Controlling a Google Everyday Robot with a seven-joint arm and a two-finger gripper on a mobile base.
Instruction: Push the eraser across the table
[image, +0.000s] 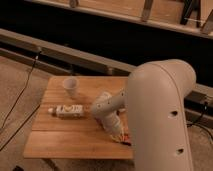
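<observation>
End effector (116, 131) was down at the bench surface with its fingers closed, gripping nothing as far as I could tell, tip right at the eraser (123, 141).

Risks:
- The eraser sat close to the front edge of the bench (60, 145), about 5 o'clock from bench centre. Any push drifting toward 6 o'clock would likely have tipped it off.
- It's flat and low, so the closed fingers could have ridden over it rather than shoving it.
- A push toward 10 o'clock would have met the bottle (67, 110) lying on its side, which could roll. The cup (71, 86) at 11 o'clock was well apart.
- The arm (160, 115) hid the bench's 3 o'clock side.

Eraser looked small and dark, reddish-orange at the edge, mostly hidden by the end effector.
</observation>
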